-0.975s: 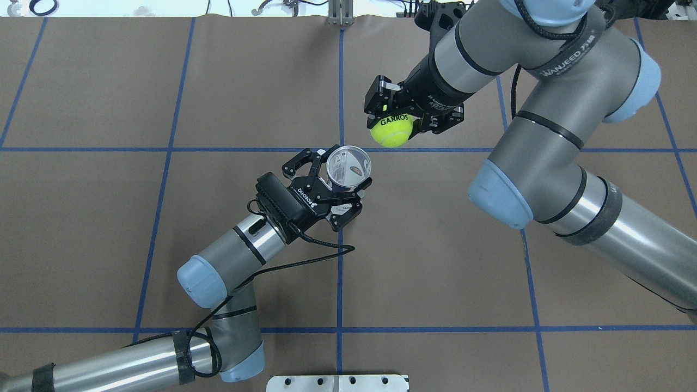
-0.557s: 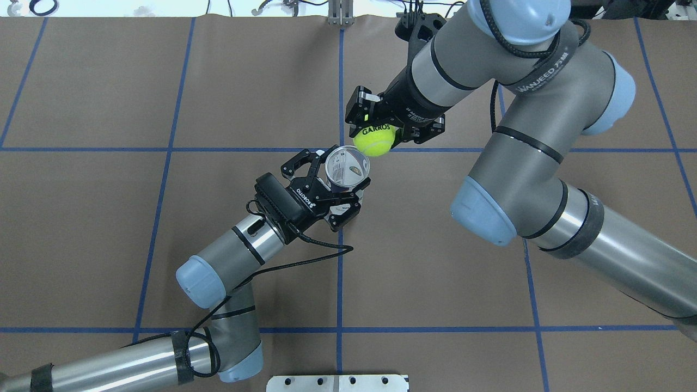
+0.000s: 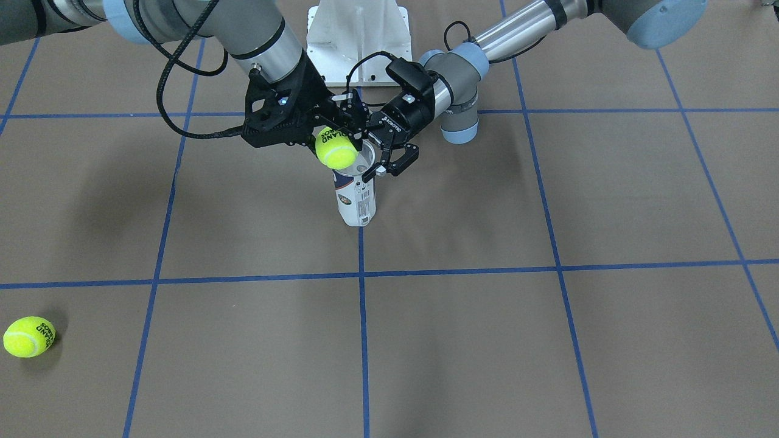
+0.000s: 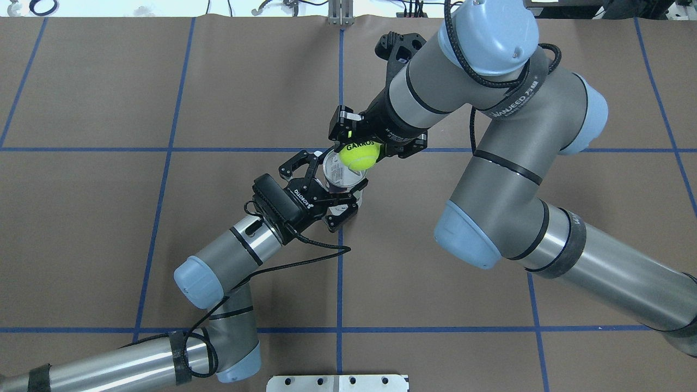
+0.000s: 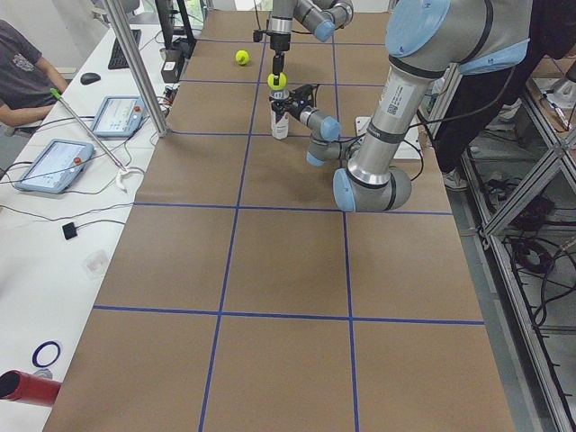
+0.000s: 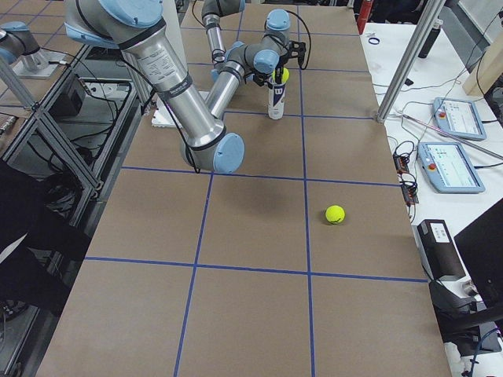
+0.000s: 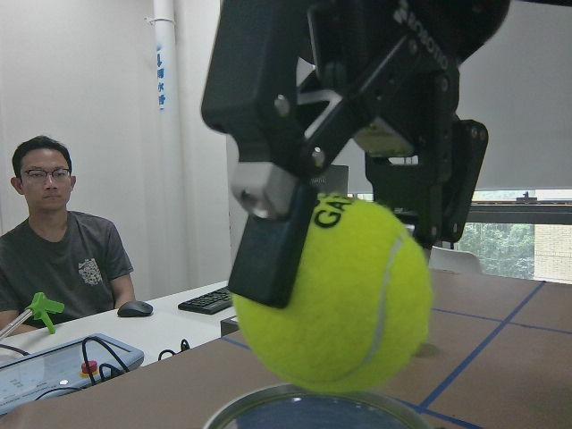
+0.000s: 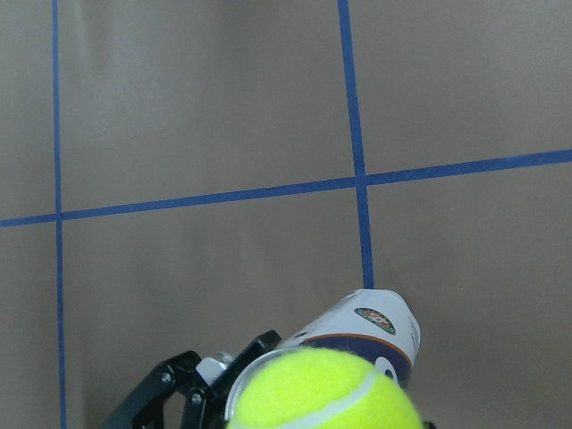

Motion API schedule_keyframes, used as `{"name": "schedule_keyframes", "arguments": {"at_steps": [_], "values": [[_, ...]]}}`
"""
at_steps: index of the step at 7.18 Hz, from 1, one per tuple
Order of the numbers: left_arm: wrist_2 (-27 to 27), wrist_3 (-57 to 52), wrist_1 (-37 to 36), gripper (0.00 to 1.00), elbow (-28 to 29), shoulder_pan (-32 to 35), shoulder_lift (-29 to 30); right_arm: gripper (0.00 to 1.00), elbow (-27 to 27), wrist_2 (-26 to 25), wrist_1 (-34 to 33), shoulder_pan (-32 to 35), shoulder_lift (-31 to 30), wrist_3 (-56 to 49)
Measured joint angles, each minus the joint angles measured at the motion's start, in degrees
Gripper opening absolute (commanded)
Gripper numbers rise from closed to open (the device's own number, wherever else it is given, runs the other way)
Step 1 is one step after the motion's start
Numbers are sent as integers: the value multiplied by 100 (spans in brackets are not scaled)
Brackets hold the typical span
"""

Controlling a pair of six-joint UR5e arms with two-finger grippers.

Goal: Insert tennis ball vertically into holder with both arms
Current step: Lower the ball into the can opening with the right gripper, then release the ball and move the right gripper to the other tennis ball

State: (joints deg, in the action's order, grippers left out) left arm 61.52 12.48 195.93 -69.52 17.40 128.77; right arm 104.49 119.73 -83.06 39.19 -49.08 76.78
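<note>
Tennis ball (image 4: pixel 359 155) poised right over the holder's (image 3: pixel 355 202) open mouth.
The right pincer (image 4: pixel 366 150) is closed on the tennis ball, its fingers clamping the sides, and holds it just above the holder's silver rim, not yet inside. The holder stands upright on the worktop (image 3: pixel 548 340), on a blue tape line (image 3: pixel 363 316), gripped near its top by the left pincer (image 4: pixel 336 181). A second ball (image 3: pixel 28 336) lies well apart from the holder.
</note>
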Motion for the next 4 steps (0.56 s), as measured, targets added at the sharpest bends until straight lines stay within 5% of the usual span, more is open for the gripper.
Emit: {"name": "schedule_keyframes", "arguments": {"at_steps": [2, 3, 4], "values": [[0, 0, 7, 84, -1, 0, -1, 0, -8, -32, 0, -64, 10, 3], [-2, 0, 12, 84, 0, 0, -1, 29, -12, -87, 0, -108, 12, 3], [-5, 0, 14, 84, 0, 0, -1, 70, -15, -132, 0, -140, 12, 3]]}}
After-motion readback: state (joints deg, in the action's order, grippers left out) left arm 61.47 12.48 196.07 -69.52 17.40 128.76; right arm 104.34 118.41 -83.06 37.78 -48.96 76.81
